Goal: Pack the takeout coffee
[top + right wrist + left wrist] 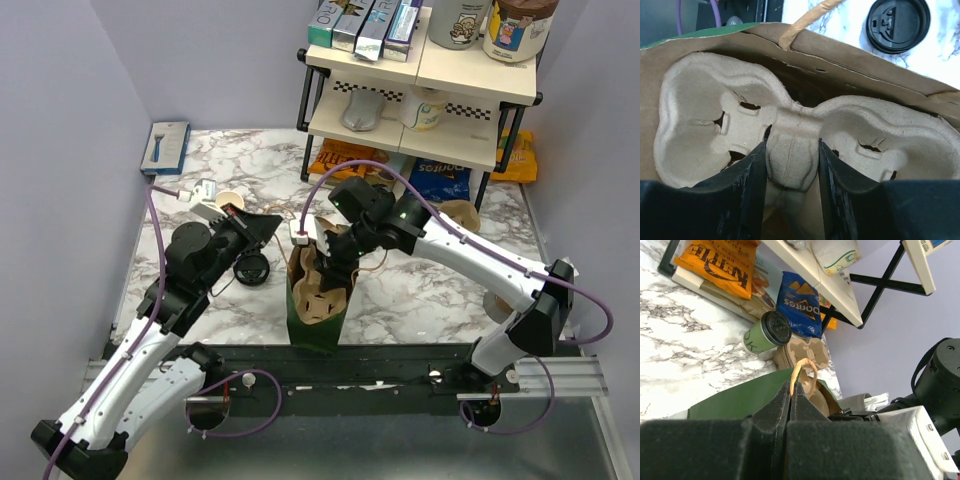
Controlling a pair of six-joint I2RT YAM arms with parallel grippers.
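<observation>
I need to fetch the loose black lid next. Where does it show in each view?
Top external: black lid, just left of the green bag.
Left wrist: not in it; only a capped green cup shows beyond the bag.
Right wrist: lid at top right, beyond the bag's rim.
Shared landmark: the green bag, in all three.

Soft, even overhead light is washing the marble table (pixel 250 165), and the shadows under the arms are showing only faintly. Up close, the left gripper (pixel 791 388) is reading as a dark, blurred mass, while the paper handle (pixel 805 361) at its tips is looking sharp and the wall beyond is bleaching pale. Around the right gripper (pixel 792 150), the pulp carrier (pixel 700 120) is glowing softly, deep shadow is pooling beneath it, and the tabletop beyond is glaring white around the lid (pixel 897 22).
</observation>
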